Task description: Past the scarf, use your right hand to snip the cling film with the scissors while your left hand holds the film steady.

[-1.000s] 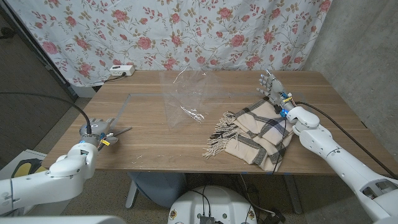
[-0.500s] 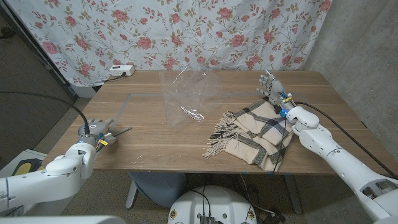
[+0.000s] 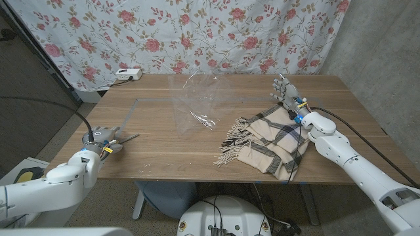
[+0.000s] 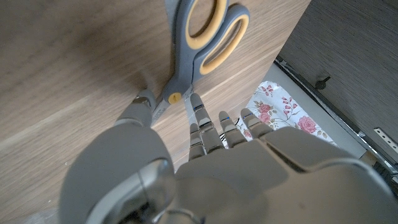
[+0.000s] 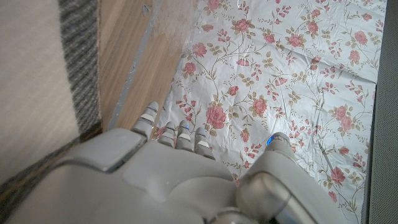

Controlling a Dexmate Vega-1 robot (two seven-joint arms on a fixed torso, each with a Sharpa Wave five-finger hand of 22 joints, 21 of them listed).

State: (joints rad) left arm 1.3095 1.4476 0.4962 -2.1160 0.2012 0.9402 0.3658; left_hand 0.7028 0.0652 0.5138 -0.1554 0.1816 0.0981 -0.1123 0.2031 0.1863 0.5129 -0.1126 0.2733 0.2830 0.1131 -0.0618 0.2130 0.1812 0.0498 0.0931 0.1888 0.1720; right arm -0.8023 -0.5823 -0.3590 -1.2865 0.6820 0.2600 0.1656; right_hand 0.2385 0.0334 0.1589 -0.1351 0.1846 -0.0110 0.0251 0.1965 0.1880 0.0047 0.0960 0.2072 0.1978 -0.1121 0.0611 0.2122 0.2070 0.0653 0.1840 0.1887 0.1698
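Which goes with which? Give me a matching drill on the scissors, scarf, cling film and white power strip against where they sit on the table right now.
Things:
1. scissors
2. scarf
3. cling film
4. white power strip

Places:
A. far left corner of the table
B. table middle, crinkled and clear
C. right side, beside the right hand
D. left edge, at the left hand

Pairs: 1-D, 2-C, 3-B, 4-A

table (image 3: 157, 147) – matt wood | scarf (image 3: 272, 141) – woven cloth, fringed | cling film (image 3: 197, 98) – glossy clr plastic

left hand (image 3: 100, 137) fingers extended, right hand (image 3: 287, 92) raised, fingers spread
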